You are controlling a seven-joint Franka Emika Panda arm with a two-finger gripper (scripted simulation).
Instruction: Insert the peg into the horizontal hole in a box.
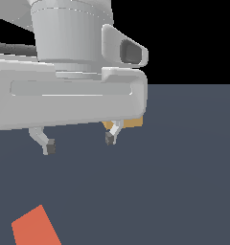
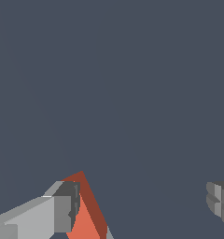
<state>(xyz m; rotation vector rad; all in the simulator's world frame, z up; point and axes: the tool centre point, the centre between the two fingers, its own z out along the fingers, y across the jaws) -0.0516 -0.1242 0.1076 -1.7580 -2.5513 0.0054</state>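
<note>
The orange-red peg (image 1: 34, 228) lies flat on the dark floor near the exterior view's lower left corner, cut off by the frame edge. My gripper (image 1: 79, 142) hangs above the floor, open, its fingers wide apart with nothing between them. In the wrist view the gripper (image 2: 144, 205) shows one finger partly covering the peg (image 2: 88, 212), whose end pokes out past that finger. Only a sliver of the tan box (image 1: 131, 123) shows behind the gripper's body; its hole is hidden.
The dark grey floor (image 1: 184, 182) stretches around the gripper. The large white hand and wrist (image 1: 69, 86) fill the exterior view's upper left and block much of the scene behind.
</note>
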